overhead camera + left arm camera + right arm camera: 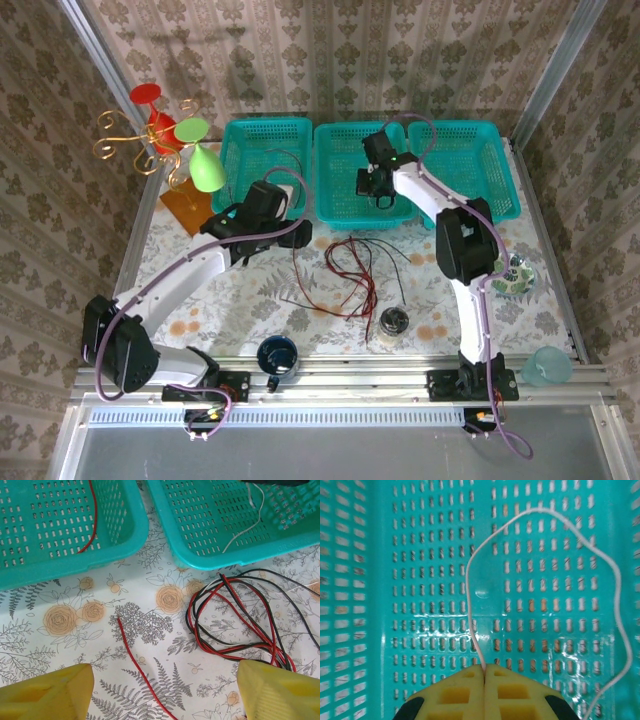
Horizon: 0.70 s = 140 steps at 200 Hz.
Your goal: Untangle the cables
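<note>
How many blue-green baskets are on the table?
3, side by side along the table's far edge: left basket, middle basket, right basket. None looks hidden.

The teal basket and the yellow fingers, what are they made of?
The teal basket looks like glossy moulded plastic: it has even slots and a wet-looking shine. The yellow fingers pinching the white cable look matte and blocky, maybe printed plastic or foam; it is hard to tell.
</note>
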Tool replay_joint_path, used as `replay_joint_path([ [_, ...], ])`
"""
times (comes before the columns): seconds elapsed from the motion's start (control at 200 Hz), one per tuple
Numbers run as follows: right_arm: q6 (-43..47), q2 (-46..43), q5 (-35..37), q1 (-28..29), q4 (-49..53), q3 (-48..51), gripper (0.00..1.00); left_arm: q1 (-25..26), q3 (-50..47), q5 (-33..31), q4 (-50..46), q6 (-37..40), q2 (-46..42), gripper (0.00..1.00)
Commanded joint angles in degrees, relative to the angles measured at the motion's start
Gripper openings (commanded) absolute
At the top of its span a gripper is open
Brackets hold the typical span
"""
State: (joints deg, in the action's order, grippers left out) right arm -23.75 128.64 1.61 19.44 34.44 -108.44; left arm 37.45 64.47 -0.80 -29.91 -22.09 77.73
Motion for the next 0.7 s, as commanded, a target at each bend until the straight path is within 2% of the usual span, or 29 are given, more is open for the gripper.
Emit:
replay_joint_path([
  [0.0,0.46,3.59,-1.34,0.84,5.6,-4.19,0.0,0.6,-0.81,0.32,0.52,-1.26,-1.67,0.76],
  [0.1,0.55,5.05,-1.38,1.3,7.6,-5.55,0.0,0.95,-1.14,0.1,-0.04,-1.41,-2.13,0.76],
  [0.19,0.55,2.78,-0.21,1.34,7.95,-5.82,0.02,1.29,-1.3,-0.16,-0.61,-1.61,-3.02,0.76],
  [0.245,1.22,0.57,1.15,1.3,8.06,-6.12,0.19,1.25,-1.49,-0.34,-0.66,-1.64,-3.45,0.77],
  [0.34,3.08,-2.88,2.5,1.33,10.06,-7.76,0.6,1.3,-1.34,-1.54,-1.15,-2.52,-3.77,0.77],
  [0.41,3.96,-5.97,3.21,1.32,11.37,-7.96,0.72,1.23,-1.36,-1.75,-1.11,-2.79,-3.82,0.77],
  [0.54,5.02,-12.72,3.53,1.34,12.68,-5.73,0.81,1.44,-1.79,-1.7,-0.75,-2.89,-3.91,0.77],
  [0.695,5.06,-21.76,3.67,1.41,13.81,0.69,0.82,1.54,-3.32,-1.67,0.24,-3.51,-4.43,0.77],
])
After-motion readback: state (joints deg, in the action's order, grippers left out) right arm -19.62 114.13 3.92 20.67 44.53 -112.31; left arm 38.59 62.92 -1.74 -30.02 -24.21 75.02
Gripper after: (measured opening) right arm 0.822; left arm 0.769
